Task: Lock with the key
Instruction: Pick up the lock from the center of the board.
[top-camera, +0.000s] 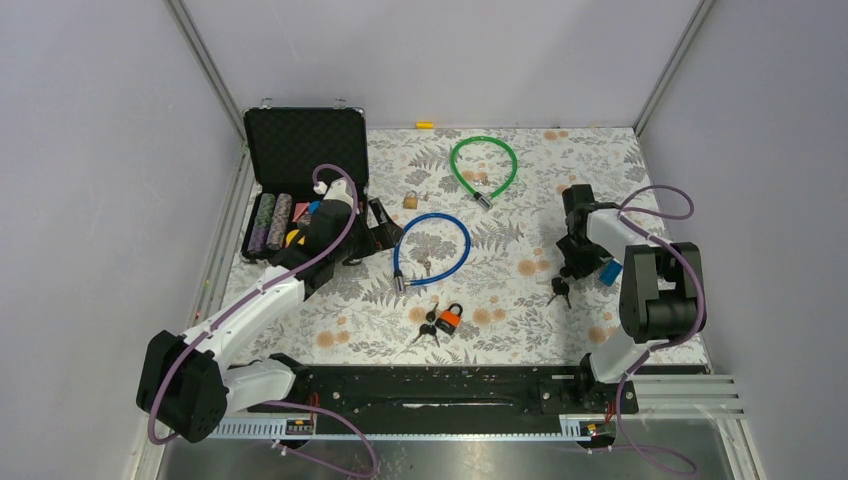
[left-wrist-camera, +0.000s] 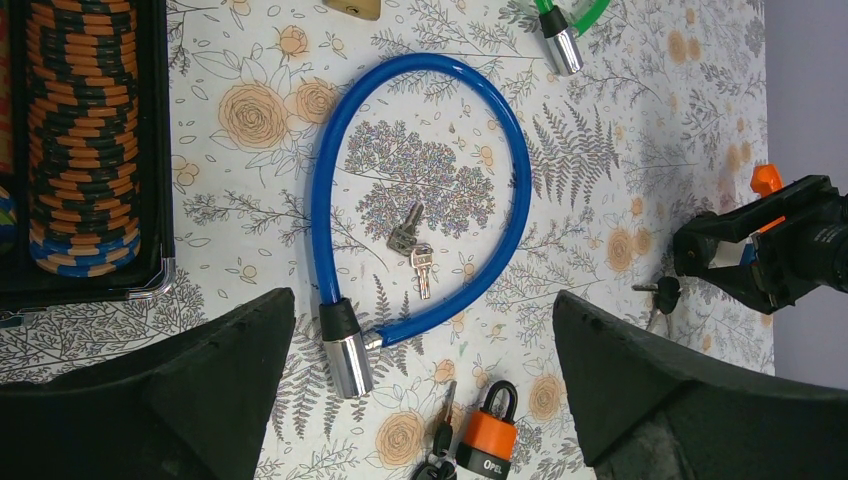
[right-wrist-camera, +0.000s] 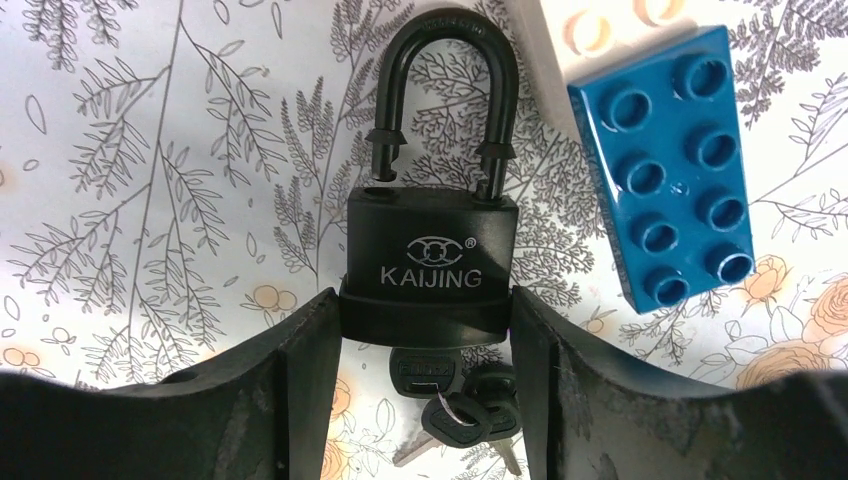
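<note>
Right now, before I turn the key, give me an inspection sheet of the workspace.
Surface: floral table cover, lying flat.
Job's things: black padlock, one shackle leg out of the body; key in its base.
Clutter: blue cable lock with loose keys inside its loop, green cable lock, brass padlock, orange padlock, blue brick, open poker chip case.
Grippers: right gripper shut on the black padlock's body; left gripper open above the blue cable lock.
Cables: purple cables loop along both arms.
Surroundings: grey walls; metal frame rails around the table.
</note>
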